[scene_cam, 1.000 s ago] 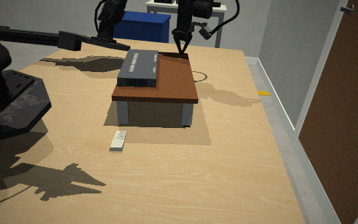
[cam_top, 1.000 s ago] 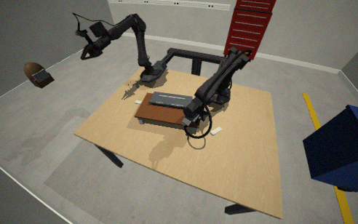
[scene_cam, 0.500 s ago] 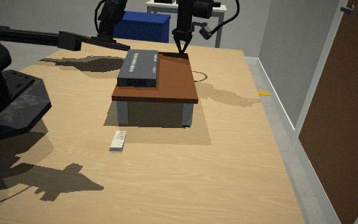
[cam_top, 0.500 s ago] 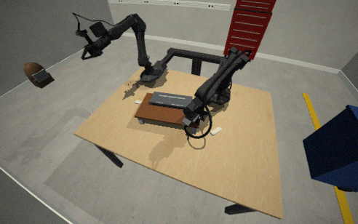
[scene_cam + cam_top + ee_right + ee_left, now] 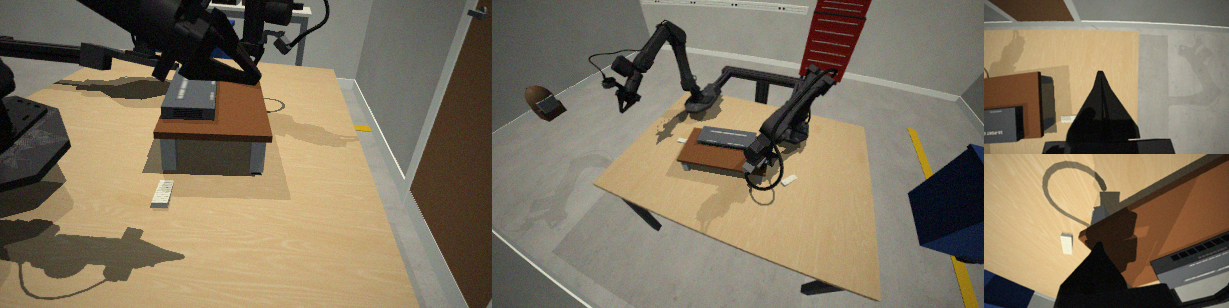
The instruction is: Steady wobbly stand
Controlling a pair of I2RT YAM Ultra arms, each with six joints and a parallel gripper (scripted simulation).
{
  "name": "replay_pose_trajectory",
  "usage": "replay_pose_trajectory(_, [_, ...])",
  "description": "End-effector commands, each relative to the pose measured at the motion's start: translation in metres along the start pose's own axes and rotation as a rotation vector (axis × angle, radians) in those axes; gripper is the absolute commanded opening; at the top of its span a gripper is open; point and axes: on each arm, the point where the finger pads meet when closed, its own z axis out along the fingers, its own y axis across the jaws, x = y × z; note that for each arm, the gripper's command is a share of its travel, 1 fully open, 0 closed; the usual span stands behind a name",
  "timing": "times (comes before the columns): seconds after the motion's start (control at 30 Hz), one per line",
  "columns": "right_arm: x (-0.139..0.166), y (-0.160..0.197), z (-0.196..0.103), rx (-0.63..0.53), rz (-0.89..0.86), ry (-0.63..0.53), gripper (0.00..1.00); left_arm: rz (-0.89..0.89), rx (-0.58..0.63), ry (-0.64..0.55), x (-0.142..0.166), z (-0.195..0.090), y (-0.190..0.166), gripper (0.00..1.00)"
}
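The brown stand point(image 5: 714, 156) sits mid-table with the grey network switch point(image 5: 727, 136) on its far half. Both show in the exterior view, the stand point(image 5: 220, 112) and the switch point(image 5: 190, 97). My left gripper point(image 5: 749, 167) is shut and empty, its tip point(image 5: 1099, 245) over the stand's corner point(image 5: 1097, 227). One white wedge point(image 5: 788, 180) point(image 5: 1066, 243) lies on the table beside that corner. Another wedge point(image 5: 682, 140) point(image 5: 162, 193) lies by the stand's other end. My right gripper point(image 5: 623, 106) point(image 5: 1099, 73) is shut and empty, high in the air beyond the table edge.
In the exterior view my right gripper point(image 5: 252, 76) fills the foreground and hides most of the left one. The right arm's base point(image 5: 25, 145) stands near that wedge. A blue box point(image 5: 952, 205) and a red cabinet point(image 5: 834, 35) stand off the table.
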Motion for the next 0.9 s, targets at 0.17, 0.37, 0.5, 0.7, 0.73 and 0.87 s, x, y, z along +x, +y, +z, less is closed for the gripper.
replay_pose_trajectory(0.17, [0.133, -0.002, 0.039, -0.143, 0.042, 0.39, 0.0, 0.001, 0.005, -0.035, -0.011, -0.003, -0.003, 0.0])
replay_pose_trajectory(0.37, [0.181, -0.004, 0.044, -0.206, 0.096, 0.522, 0.0, 0.001, 0.005, -0.035, -0.011, -0.003, -0.003, 0.0])
replay_pose_trajectory(0.5, [0.248, 0.002, 0.033, -0.28, 0.197, 0.694, 0.0, 0.001, 0.005, -0.035, -0.011, -0.003, -0.003, 0.0])
replay_pose_trajectory(0.7, [0.294, 0.005, 0.023, -0.368, 0.312, 0.808, 0.0, 0.001, 0.005, -0.035, -0.011, -0.003, -0.003, 0.0])
replay_pose_trajectory(0.73, [0.313, 0.011, 0.012, -0.38, 0.347, 0.861, 0.0, 0.001, 0.005, -0.035, -0.011, -0.003, -0.003, 0.0])
replay_pose_trajectory(0.87, [0.323, 0.011, 0.009, -0.388, 0.381, 0.892, 0.0, 0.001, 0.005, -0.035, -0.011, -0.003, -0.003, 0.0])
